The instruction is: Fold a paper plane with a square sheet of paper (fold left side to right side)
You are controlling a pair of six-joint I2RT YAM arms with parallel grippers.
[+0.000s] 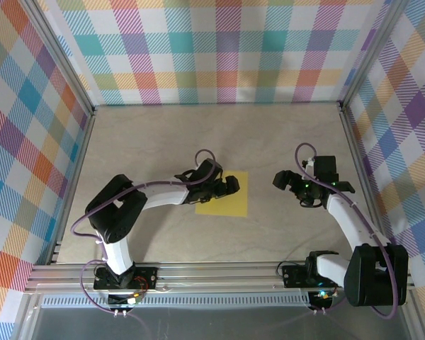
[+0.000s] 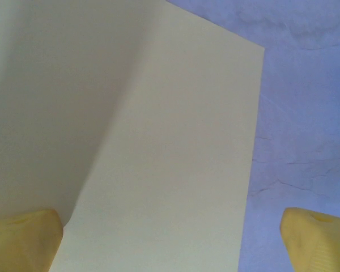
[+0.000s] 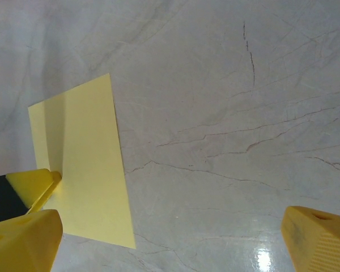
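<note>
On the surface (image 1: 163,134), we see the left end effector (image 1: 225,189) spread wide at the edge of the square sheet of paper (image 1: 230,204), the right end effector (image 1: 289,185) nearby equally wide, both empty.

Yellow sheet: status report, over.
Left pincer open, above the square sheet of paper, left part. Right pincer open, off to its right, apart. Paper on table, shadow near left edge, not yet folded across. No obstruction seen.

Yellow square sheet of paper (image 1: 227,195); flat, mid-table
</note>
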